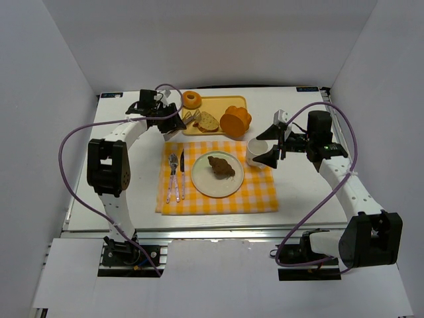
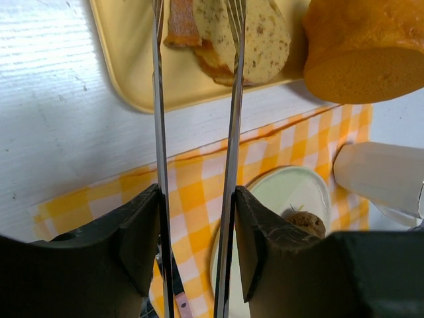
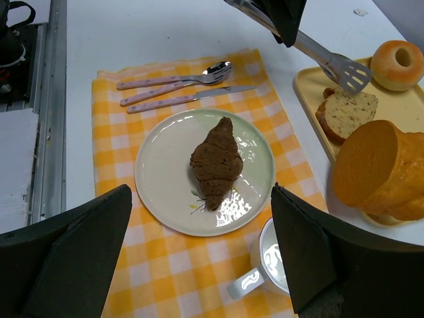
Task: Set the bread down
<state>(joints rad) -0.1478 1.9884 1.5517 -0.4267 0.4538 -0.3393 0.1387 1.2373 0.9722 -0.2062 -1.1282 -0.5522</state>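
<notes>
Counter (image 1: 298, 192): one white surface, with one yellow checked cloth (image 1: 258, 195) lying midway along the near edge.
Bread, count: two pieces.
Dark brown chunk (image 3: 216, 162): one, lumpy, lying in the middle of the one pale plate (image 3: 165, 192), which sits at the centre of the cloth.
Tan speckled slice (image 3: 350, 114): one, brown-crusted, lying on the one yellow tray (image 1: 217, 103) at the middle of the far edge. A small brown bit lies just beside it; I cannot tell if that is a separate piece.
Other food on the tray: one donut (image 3: 396, 64) at the tray's far-left corner and one orange fluted cake (image 3: 377, 169) at its right end.
Cutlery: three pink-handled pieces, one fork (image 1: 173, 165), one spoon (image 3: 217, 69) and one knife (image 3: 199, 98), side by side on the cloth to the left of the plate.
Mug (image 1: 255, 152): one, white, at the cloth's far-right corner.
Tongs (image 2: 232, 132): one metal pair, tips over the tan speckled slice. I cannot tell whether they touch it.
Left end effector (image 2: 197, 195): clamped on the tongs, one finger outside each arm, near the tray's left end.
Right end effector (image 1: 270, 146): spread wide and holding nothing, just beside the mug on its right-edge side.
</notes>
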